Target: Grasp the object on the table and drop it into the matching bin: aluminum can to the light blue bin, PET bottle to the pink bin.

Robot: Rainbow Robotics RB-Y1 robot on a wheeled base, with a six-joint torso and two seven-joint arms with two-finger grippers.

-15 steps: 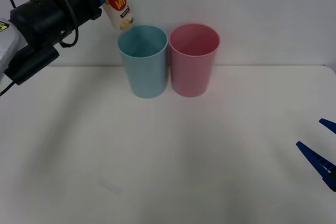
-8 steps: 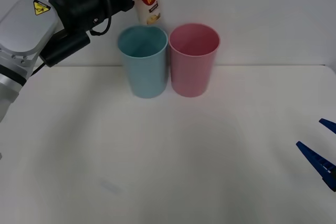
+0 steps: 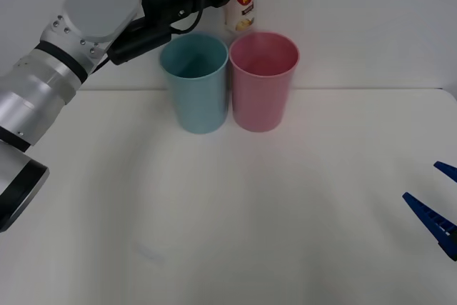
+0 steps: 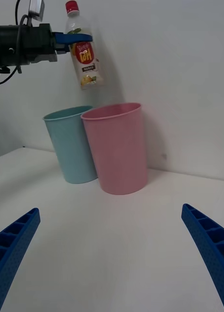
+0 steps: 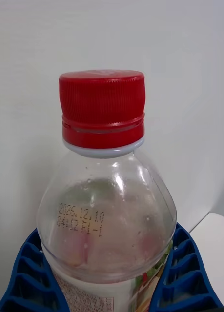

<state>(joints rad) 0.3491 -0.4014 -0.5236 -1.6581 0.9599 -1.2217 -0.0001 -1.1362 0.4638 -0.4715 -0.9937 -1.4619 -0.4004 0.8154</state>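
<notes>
A: Step in hand, quick?

B: Carrying the small clear plastic PET bottle with red screw cap (image 4: 86, 51) over to the tall tapered pink plastic bin (image 3: 263, 80). In the front view it hangs in the air above the seam between that and the light blue plastic bin (image 3: 195, 81), so I'd shift farther over the pink mouth before letting go.

A: Claw?

B: Left gripper (image 4: 75, 37) clamped on the bottle's shoulder, blue fingers (image 5: 187, 275) hugging both sides. Right gripper (image 4: 112, 253) idle, high over the white table (image 3: 228, 212), fingers wide apart, touching nothing.
</notes>
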